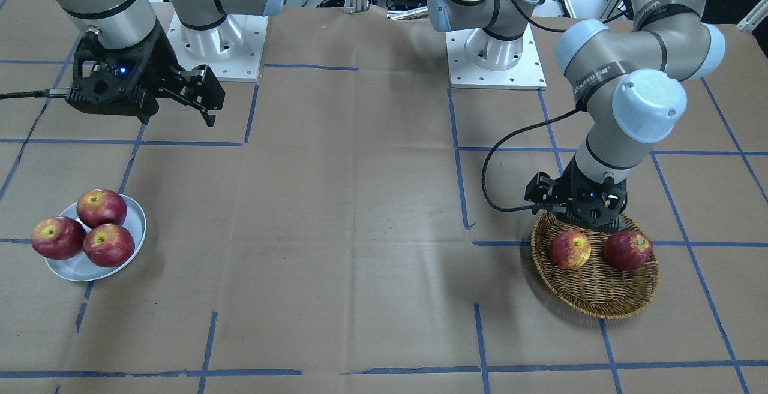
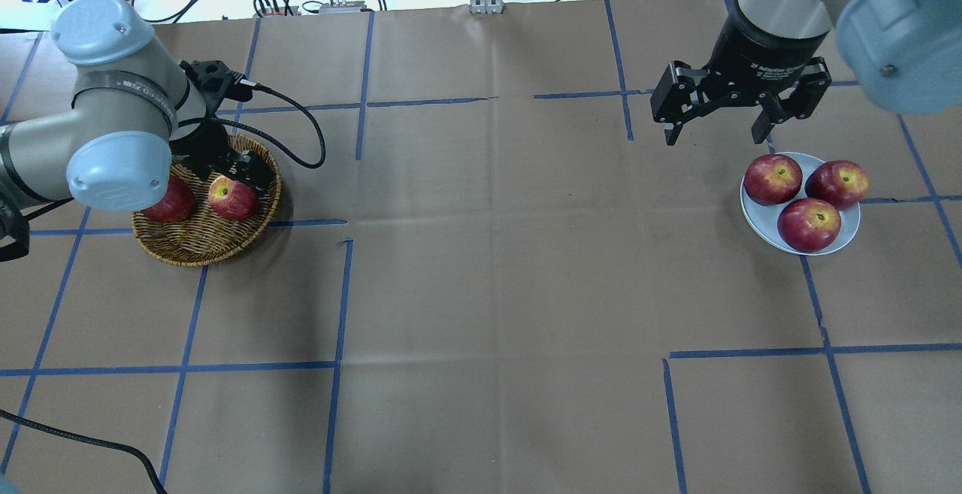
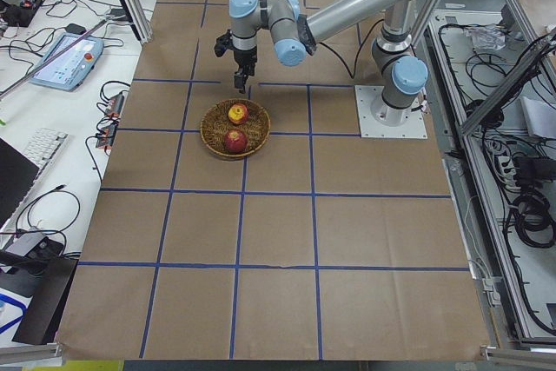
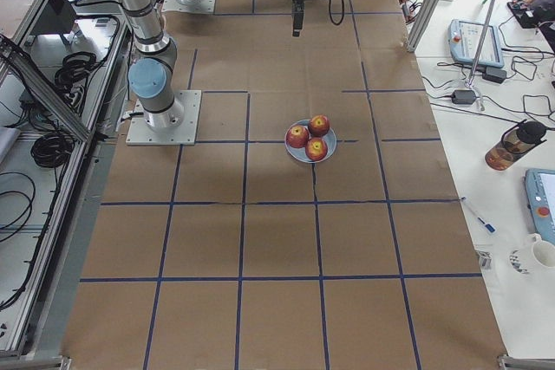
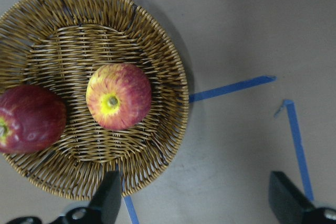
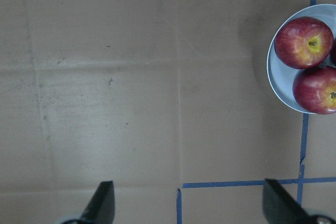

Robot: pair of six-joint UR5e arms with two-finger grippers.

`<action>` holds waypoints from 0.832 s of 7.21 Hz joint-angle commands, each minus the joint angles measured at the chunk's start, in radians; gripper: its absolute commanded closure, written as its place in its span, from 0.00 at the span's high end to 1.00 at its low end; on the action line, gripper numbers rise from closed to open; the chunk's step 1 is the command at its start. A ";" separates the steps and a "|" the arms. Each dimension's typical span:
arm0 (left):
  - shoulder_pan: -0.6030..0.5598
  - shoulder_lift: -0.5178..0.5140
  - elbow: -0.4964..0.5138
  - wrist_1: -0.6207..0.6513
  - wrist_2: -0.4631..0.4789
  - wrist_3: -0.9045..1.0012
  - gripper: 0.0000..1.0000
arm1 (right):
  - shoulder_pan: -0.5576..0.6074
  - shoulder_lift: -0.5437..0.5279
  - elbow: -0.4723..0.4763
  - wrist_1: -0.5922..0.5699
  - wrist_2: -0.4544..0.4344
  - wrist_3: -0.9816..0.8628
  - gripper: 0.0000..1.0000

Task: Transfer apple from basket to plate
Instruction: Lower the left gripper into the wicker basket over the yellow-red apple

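While the left gripper (image 5: pixel 195 195) hangs spread, the apple (image 5: pixel 118 96) seemingly ahead and aside, centre over it before closing.

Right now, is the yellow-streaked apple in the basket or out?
In. The yellow-streaked apple lies on the wicker basket's weave, inside its rim, beside a darker apple.

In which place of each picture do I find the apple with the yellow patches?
Front view: the apple, lower right.
Overhead: the apple, left side.
Left side view: the apple, upper middle.
Right side view: not in it.
Left wrist: the apple, left of centre.
Right wrist: not in it.
Landmark: the wicker basket that holds it, with a darker apple beside it.
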 commanded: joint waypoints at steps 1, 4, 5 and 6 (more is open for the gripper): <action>0.038 -0.090 0.004 0.092 0.000 0.098 0.99 | 0.000 0.000 0.000 0.000 0.002 0.000 1.00; 0.067 -0.144 0.010 0.112 -0.002 0.120 0.99 | 0.000 0.000 0.000 0.000 0.002 0.000 1.00; 0.067 -0.159 0.017 0.118 -0.001 0.120 0.99 | 0.000 0.000 0.000 0.000 0.002 0.000 1.00; 0.067 -0.170 0.017 0.121 -0.001 0.120 0.99 | 0.000 0.000 0.000 0.000 0.002 0.000 1.00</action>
